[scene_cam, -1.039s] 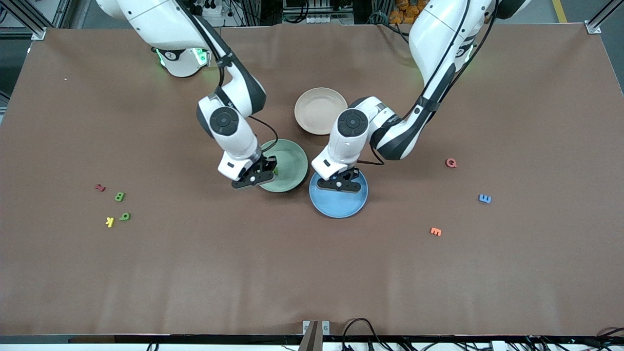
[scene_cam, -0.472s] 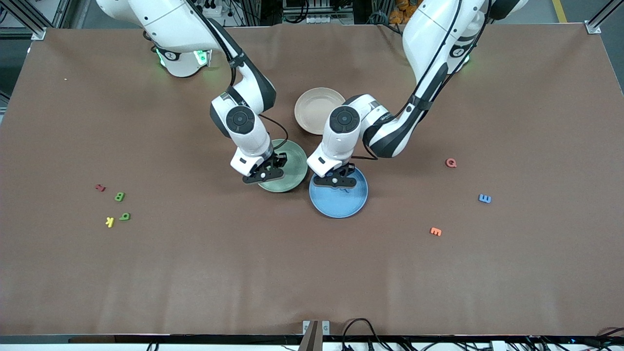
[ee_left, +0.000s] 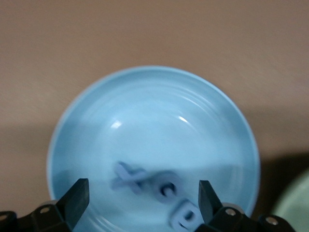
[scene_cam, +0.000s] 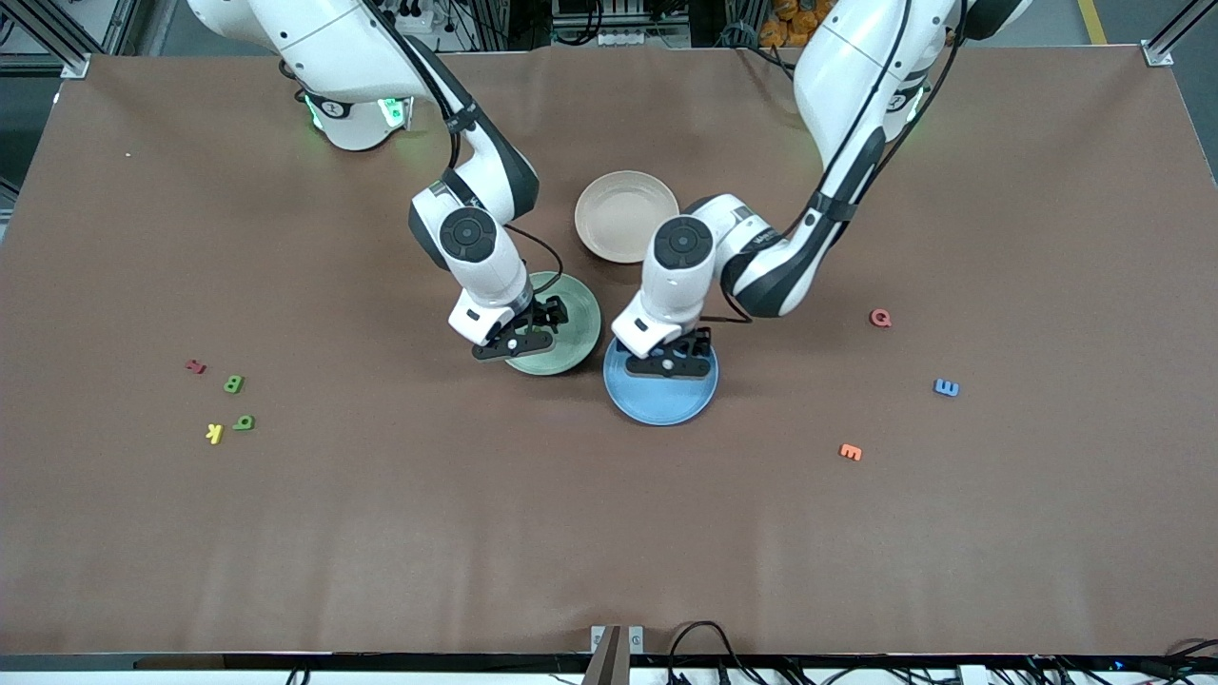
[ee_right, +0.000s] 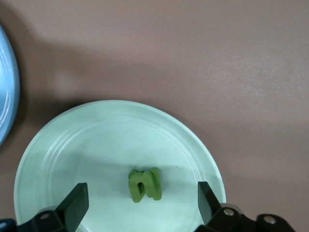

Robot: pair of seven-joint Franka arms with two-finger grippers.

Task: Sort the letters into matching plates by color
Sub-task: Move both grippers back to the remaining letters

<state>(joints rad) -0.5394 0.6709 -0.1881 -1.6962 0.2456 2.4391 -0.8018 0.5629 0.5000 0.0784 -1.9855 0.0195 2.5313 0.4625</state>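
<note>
Since the earlier frame both arms have shifted: the right gripper (scene_cam: 533, 328) has moved further in over the green plate (scene_cam: 576, 328), and the left gripper (scene_cam: 677, 354) sits over the blue plate (scene_cam: 666, 404). Both have let go. The right gripper stands open and empty, with one green letter (ee_right: 144, 184) lying flat in the plate straight below, between its fingertips (ee_right: 77, 200). The left gripper is open and empty too, with blue letters (ee_left: 166, 191) in a loose cluster right under it, inside the blue plate.

What your next move turns on: the leftover green letters, B (scene_cam: 233, 383) and another green letter (scene_cam: 245, 421), lie well apart from the right gripper, toward the right arm's end of the surface (scene_cam: 571, 533), so the right arm is clearly the nearer one. They sit close to a yellow Y (scene_cam: 214, 434) and a small red letter (scene_cam: 195, 365), so expect a tight pick there. The one blue letter on the surface (scene_cam: 946, 387) lies out toward the left arm's end, so the left arm takes it. A red Q (scene_cam: 880, 318) and an orange letter (scene_cam: 850, 452) are near it but apart. Long axes are too small to judge.

The surface is flat brown matting with plenty of open room on both reaches. The beige plate (scene_cam: 625, 214) stands empty, just beside the left arm's wrist.
</note>
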